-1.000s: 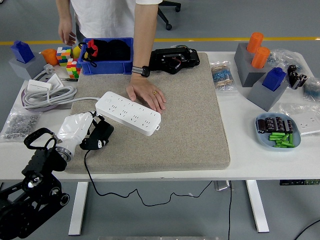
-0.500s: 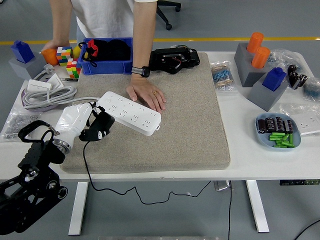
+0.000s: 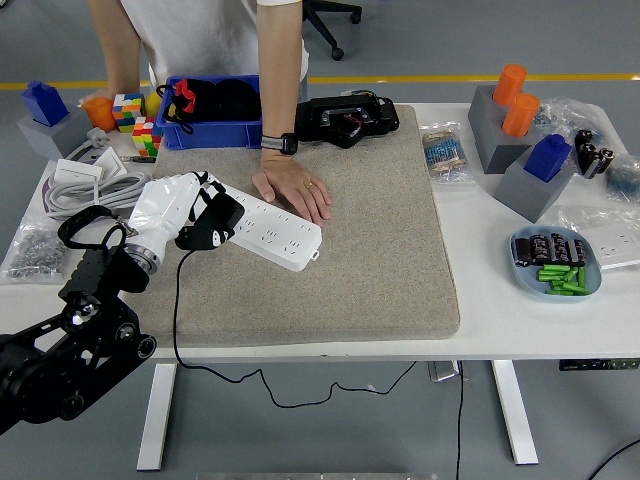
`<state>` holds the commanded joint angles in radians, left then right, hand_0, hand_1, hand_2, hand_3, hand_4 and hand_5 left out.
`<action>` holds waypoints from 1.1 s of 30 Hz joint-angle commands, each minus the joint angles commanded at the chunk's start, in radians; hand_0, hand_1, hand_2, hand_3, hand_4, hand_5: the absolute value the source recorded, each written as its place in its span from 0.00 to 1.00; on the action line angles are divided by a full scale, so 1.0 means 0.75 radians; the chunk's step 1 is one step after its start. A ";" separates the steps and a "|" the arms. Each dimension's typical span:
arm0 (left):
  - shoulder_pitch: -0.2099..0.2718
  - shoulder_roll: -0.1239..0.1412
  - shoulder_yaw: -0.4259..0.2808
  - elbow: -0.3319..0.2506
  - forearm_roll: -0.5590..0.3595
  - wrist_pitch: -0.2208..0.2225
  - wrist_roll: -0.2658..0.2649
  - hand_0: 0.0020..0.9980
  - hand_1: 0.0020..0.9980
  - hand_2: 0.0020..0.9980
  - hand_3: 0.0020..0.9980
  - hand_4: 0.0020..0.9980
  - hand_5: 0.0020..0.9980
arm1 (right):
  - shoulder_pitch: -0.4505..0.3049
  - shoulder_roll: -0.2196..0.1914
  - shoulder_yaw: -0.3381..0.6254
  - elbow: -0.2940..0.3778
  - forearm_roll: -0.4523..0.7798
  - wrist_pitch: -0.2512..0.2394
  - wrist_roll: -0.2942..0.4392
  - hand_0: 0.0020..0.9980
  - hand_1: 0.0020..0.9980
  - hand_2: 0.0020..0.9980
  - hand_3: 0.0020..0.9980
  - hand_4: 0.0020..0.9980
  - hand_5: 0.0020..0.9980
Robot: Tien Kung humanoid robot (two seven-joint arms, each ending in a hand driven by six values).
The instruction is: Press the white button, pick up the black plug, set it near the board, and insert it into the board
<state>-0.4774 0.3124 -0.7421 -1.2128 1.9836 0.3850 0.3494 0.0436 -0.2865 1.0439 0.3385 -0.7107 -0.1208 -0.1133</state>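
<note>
head view: the left hand [image 3: 185, 215], white-gloved on a black arm entering from the lower left, has risen and moved forward since the earlier frames, so that the black plug [image 3: 213, 225] it holds now hangs over the near left end of the white board [image 3: 265, 226] rather than short of it. its fingers are curled tight around the plug, and the black cord [image 3: 176, 300] trails down from it past the table's near edge. just right of the hand, a person's hand [image 3: 292, 190] lies flat on the board's far side, as it did before. the grey mat [image 3: 380, 240] to the right of that hand is bare out to its right edge. behind the robot hand stands a blue bin [image 3: 212, 128].
</note>
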 joint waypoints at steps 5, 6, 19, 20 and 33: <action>-0.045 -0.039 0.015 0.096 -0.008 0.006 -0.015 0.23 0.32 0.32 0.47 0.59 0.00 | -0.001 -0.002 -0.011 -0.001 0.003 0.000 -0.001 0.70 0.62 0.63 0.60 0.63 0.34; -0.051 -0.044 0.017 0.109 -0.008 0.007 -0.017 0.23 0.32 0.32 0.47 0.59 0.00 | -0.001 -0.002 -0.013 -0.001 0.004 0.000 -0.001 0.70 0.62 0.63 0.60 0.63 0.34; -0.107 -0.081 0.043 0.255 0.035 0.015 -0.037 0.23 0.32 0.32 0.47 0.59 0.00 | 0.000 -0.006 -0.035 -0.001 0.010 0.000 -0.001 0.70 0.62 0.63 0.60 0.63 0.34; -0.110 -0.082 0.045 0.261 0.035 0.015 -0.037 0.23 0.32 0.32 0.47 0.59 0.00 | 0.001 -0.006 -0.036 -0.001 0.010 0.000 -0.001 0.70 0.62 0.63 0.60 0.63 0.34; -0.114 -0.088 0.056 0.300 0.027 0.009 -0.031 0.23 0.32 0.32 0.47 0.59 0.00 | -0.003 -0.008 -0.044 -0.002 0.013 0.000 -0.002 0.70 0.62 0.63 0.60 0.63 0.34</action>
<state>-0.5628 0.2463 -0.7001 -0.9876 2.0041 0.3913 0.3264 0.0415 -0.2926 1.0108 0.3370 -0.7008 -0.1207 -0.1148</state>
